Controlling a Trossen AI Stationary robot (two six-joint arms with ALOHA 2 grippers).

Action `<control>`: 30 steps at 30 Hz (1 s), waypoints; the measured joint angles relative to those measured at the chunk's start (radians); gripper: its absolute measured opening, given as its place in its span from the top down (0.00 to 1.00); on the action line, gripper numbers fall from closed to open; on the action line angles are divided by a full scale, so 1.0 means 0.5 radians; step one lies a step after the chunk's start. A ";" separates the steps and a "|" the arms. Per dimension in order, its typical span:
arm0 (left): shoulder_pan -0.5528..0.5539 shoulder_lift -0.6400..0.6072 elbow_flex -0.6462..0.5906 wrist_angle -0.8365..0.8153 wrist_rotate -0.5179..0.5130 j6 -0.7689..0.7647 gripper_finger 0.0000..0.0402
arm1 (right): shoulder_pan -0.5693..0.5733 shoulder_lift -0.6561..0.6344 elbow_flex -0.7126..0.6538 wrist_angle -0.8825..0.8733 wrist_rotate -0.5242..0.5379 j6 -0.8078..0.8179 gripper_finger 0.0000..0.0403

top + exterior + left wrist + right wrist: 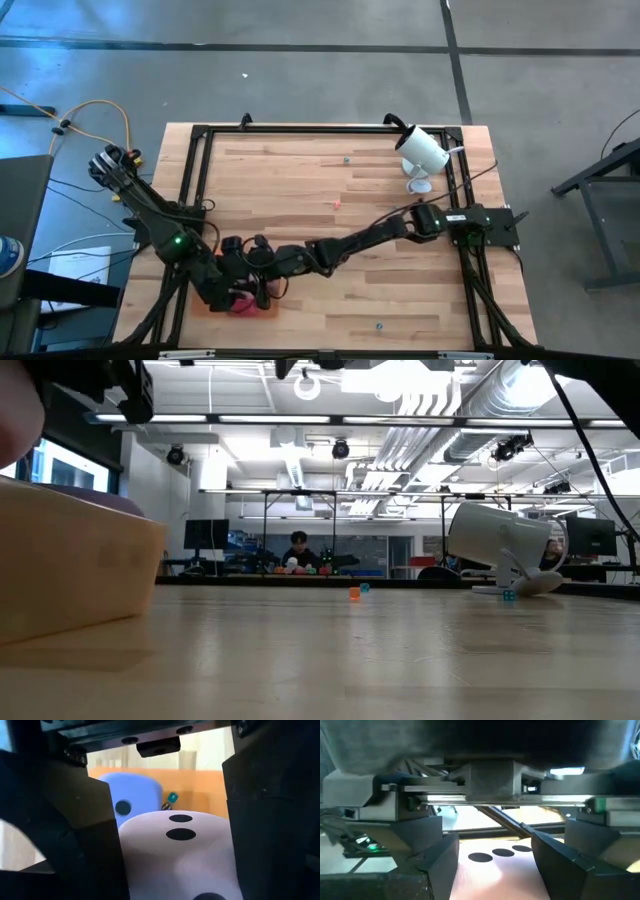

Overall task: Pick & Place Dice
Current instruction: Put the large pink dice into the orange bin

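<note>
Both grippers meet over the flat orange tray (225, 307) near the table's front left. My left gripper (172, 850) stands open with a light pink die (180, 855) between its fingers. A purple die (132, 795) rests on the tray behind it. My right gripper (495, 865) reaches across from the right, almost level, and is shut on a pink die (495, 862) that shows three pips. From above, a magenta die (243, 303) shows under the two grippers (250, 285). My left gripper has the light pink die between its two fingers (95, 840); I cannot tell whether they touch it. My right gripper pinches the pink die's two opposite sides (462, 865) between its fingers (437, 855). The three-pip face points up. Whether the die is clear of the tray is hidden.
A white camera on a stand (422, 152) is at the table's far right. A tiny orange piece (338, 203) lies mid-table and a tiny teal piece (347, 158) farther back. A black frame (200, 135) runs along the table's edges. The tray's wall (80, 570) fills the low view's left.
</note>
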 joint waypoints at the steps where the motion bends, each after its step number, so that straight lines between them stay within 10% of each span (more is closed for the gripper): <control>1: 0.000 -0.004 0.000 -0.028 0.000 0.000 0.01 | -0.002 0.004 0.001 0.002 -0.001 0.014 0.41; 30: -0.002 -0.202 0.013 -0.061 -0.182 0.010 0.01 | -0.009 0.022 -0.008 -0.265 -0.066 0.124 0.41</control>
